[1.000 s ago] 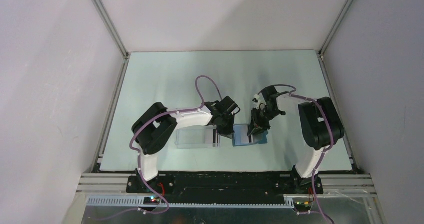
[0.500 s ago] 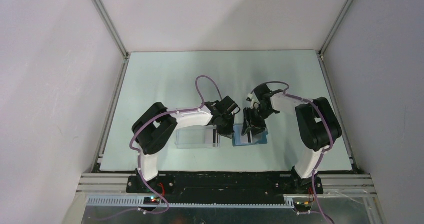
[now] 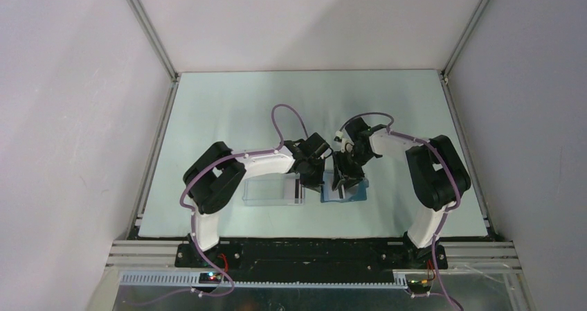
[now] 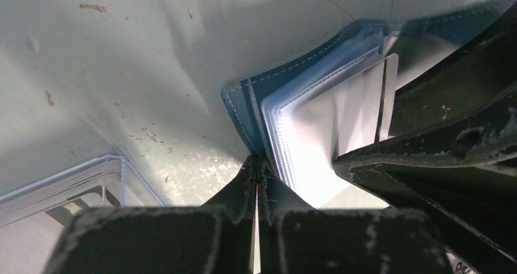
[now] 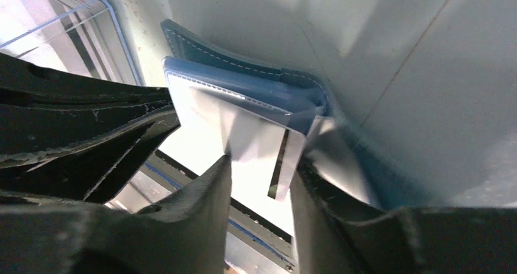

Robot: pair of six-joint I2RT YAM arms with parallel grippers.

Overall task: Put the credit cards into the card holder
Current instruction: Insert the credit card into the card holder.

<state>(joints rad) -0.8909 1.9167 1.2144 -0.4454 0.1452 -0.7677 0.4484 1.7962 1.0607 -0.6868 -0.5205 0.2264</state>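
Card holder (image 3: pixel 358 190), teal and spread open, lies on the table (image 3: pixel 228 117) near its front edge, between the two arms, with the clear box (image 3: pixel 270 192) just beside it on the left. From above it is little more than a blue patch half hidden under both wrists. The wrist cameras add the detail: stitched covers splayed apart and a fan of clear plastic sleeves (image 4: pixel 311 133) standing up from the spine.

One credit card (image 5: pixel 262 140), whitish with a black stripe, stands at the mouth of the sleeves. Its upper end is up against the plastic, and its lower end hangs in the gap of the right gripper (image 5: pixel 262 163). That gripper's fingers are parted, one on each side of the card (whether either pad actually touches it cannot be told).

The left gripper (image 4: pixel 256 164) is clenched, its tips meeting on the lower corner of the teal cover and pinning that flap outward. Only the left wrist view shows this pinch.

The two grippers are nearly touching over the holder, so there is little room between them. The box's corner sits close behind the left fingers. The far half of the table and its right side lie open out to the metal rails.
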